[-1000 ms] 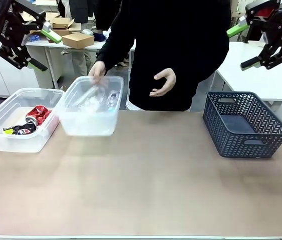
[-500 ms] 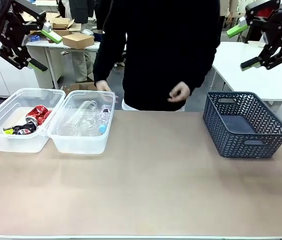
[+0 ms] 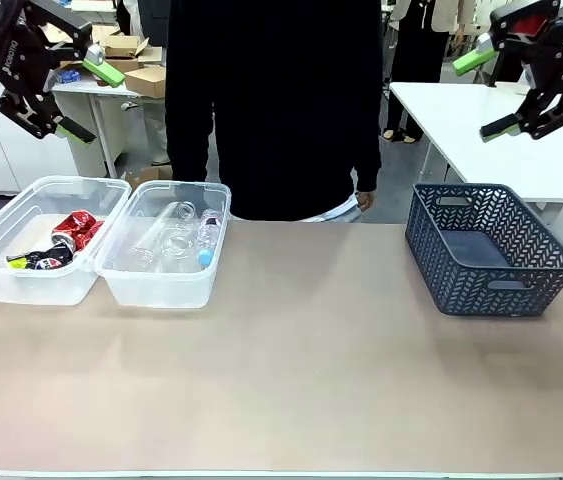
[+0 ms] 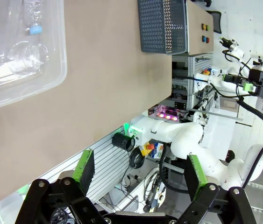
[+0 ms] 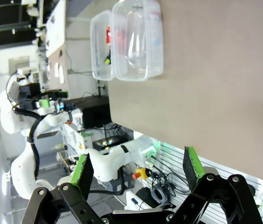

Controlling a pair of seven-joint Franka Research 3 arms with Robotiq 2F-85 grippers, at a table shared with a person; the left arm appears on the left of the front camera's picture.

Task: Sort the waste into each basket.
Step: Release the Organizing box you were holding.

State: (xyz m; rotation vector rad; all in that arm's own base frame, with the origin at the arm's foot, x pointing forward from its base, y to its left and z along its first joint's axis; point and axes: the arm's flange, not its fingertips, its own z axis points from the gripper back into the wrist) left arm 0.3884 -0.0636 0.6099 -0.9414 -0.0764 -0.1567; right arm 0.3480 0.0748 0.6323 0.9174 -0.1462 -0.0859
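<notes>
The desk (image 3: pixel 301 370) lies bare across its middle and near side. Two clear tubs (image 3: pixel 166 245) block the far left; a dark lattice basket (image 3: pixel 489 250) blocks the far right.

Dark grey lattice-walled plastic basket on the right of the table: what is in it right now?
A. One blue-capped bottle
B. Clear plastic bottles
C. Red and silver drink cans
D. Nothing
D: the dark grey lattice-walled plastic basket shows only its bare floor, while the drink cans lie in the far-left clear plastic tub and the clear plastic bottles in the clear tub beside it.
</notes>
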